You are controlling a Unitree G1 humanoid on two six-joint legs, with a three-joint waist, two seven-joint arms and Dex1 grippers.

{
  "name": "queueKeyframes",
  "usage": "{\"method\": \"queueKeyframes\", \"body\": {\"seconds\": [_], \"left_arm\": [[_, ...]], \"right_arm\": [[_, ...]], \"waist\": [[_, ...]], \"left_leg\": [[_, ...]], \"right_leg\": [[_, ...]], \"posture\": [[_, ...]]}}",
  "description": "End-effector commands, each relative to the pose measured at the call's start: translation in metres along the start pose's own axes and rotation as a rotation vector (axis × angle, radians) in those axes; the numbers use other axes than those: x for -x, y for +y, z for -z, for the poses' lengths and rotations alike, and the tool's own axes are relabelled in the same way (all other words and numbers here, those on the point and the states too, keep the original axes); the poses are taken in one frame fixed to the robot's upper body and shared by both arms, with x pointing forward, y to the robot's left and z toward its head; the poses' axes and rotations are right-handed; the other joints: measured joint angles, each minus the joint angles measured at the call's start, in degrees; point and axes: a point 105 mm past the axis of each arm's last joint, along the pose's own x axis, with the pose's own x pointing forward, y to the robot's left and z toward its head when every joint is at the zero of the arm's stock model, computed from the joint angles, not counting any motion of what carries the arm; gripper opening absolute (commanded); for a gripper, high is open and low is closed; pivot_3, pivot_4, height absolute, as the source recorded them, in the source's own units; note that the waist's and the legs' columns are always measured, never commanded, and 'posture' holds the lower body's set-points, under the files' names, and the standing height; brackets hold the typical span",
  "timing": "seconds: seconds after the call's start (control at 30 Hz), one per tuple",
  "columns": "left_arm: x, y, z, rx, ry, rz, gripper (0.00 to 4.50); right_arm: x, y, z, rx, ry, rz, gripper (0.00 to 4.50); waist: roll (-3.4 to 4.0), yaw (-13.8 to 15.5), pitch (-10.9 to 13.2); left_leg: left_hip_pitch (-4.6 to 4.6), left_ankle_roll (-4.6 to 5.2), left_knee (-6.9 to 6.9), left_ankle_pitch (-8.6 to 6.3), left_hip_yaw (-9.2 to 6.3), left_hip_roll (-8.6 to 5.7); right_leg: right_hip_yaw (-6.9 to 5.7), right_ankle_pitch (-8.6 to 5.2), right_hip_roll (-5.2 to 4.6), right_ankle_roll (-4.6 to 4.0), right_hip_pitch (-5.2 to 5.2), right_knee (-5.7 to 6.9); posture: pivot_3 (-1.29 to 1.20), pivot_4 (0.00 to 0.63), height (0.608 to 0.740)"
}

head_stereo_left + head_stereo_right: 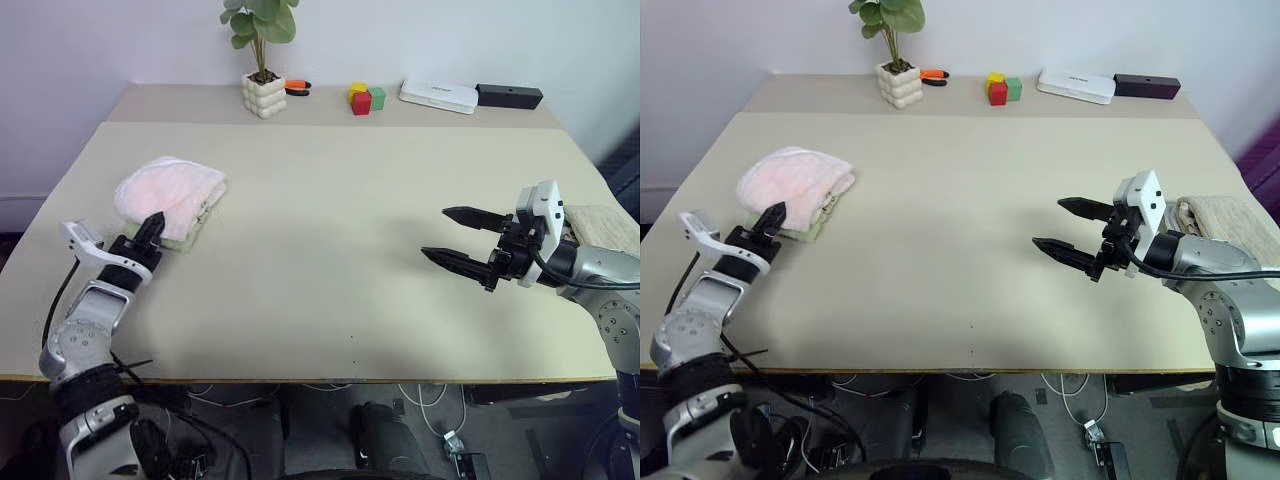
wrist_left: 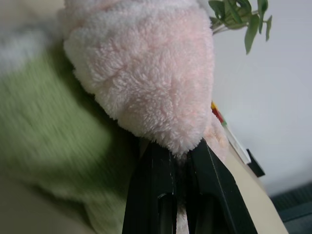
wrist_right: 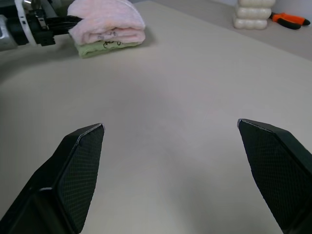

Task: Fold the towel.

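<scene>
towel: the pink towel is folded into a soft pad near the left edge of the table, sitting on top of a green cloth. From my right wrist cam it looks doubled over at least once, with a small dark mark showing on the side.

left gripper: my left gripper is pinched tight on the near edge of the towel. In the left wrist cam the two fingers are nearly together with pink pile squeezed between them, so yeah, I've got hold of it.

right gripper: the right gripper is spread wide, holding nothing, hanging above bare table over on the right side, well apart from the towel.

progress: honestly hard to call. The towel is in a compact pad rather than spread flat, so some folding is done. The edges don't look squared up to me, more rounded and puffy. I'd guess somewhere mid-task.

left to do: probably lay the pinched edge down tidy, let go, and maybe flatten or do one more fold. The right arm hasn't got anything to do with it yet from where it's parked.

other stuff: plant pot, coloured blocks and a white box along the far edge, a beige towel at the right edge.
</scene>
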Motion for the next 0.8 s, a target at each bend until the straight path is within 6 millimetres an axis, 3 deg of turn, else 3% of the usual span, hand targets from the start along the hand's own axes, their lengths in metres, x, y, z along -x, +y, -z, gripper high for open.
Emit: {"method": "queueKeyframes", "body": {"seconds": [0.03, 0.1, 0.2, 0.4, 0.43, 0.63, 0.8], "left_arm": [[0.000, -0.015, -0.012, -0.011, -0.054, 0.022, 0.06], [0.000, -0.015, -0.015, 0.006, -0.073, 0.014, 0.06], [0.002, -0.010, -0.020, -0.008, -0.105, -0.016, 1.11], [0.008, -0.007, -0.031, -0.034, -0.197, -0.031, 4.16], [0.009, -0.007, -0.034, -0.040, -0.217, -0.032, 4.47], [0.021, -0.023, -0.033, 0.072, -0.254, 0.044, 4.47], [0.049, -0.024, -0.029, 0.099, -0.259, 0.020, 4.47]], "right_arm": [[-0.002, 0.000, -0.010, 0.051, -0.025, -0.006, 4.50], [-0.003, -0.001, -0.010, 0.054, -0.025, -0.007, 4.50], [-0.003, -0.002, -0.010, 0.059, -0.021, -0.008, 4.50], [-0.001, -0.003, -0.009, 0.064, -0.012, -0.003, 4.50], [-0.001, -0.003, -0.009, 0.064, -0.012, -0.003, 4.50], [-0.001, -0.002, -0.008, 0.063, -0.009, -0.004, 4.50], [-0.001, -0.002, -0.005, 0.061, -0.005, -0.003, 4.50]], "waist": [[0.00, 0.03, 0.00], [0.00, 0.01, 0.00], [0.00, 0.00, 0.00], [0.00, 0.04, 0.00], [0.00, 0.04, 0.00], [0.00, 0.03, 0.00], [0.00, -0.17, 0.00]], "left_leg": [[0.00, 0.00, 0.00, 0.00, 0.00, -0.01], [0.01, 0.00, 0.00, 0.00, 0.01, -0.01], [0.01, 0.00, 0.00, 0.00, 0.02, -0.01], [0.01, 0.00, 0.00, 0.00, 0.02, -0.01], [0.01, 0.00, 0.00, 0.00, 0.02, -0.01], [0.01, 0.00, 0.00, 0.00, 0.03, -0.01], [0.01, 0.00, -0.01, 0.00, 0.03, -0.01]], "right_leg": [[0.00, 0.00, 0.00, -0.01, 0.00, 0.00], [0.01, -0.01, 0.00, -0.01, 0.01, -0.01], [0.01, -0.01, 0.01, -0.01, 0.00, -0.02], [0.01, -0.03, 0.01, -0.05, 0.00, -0.02], [0.02, -0.08, 0.00, -0.14, 0.01, -0.03], [0.03, -0.08, 0.00, -0.15, 0.01, -0.04], [0.05, -0.09, 0.00, -0.17, 0.01, -0.04]], "posture": [[0.00, 0.150, 0.740], [0.00, 0.150, 0.740], [0.00, 0.150, 0.740], [0.00, 0.150, 0.740], [0.00, 0.150, 0.740], [0.00, 0.150, 0.740], [0.00, 0.150, 0.740]]}}
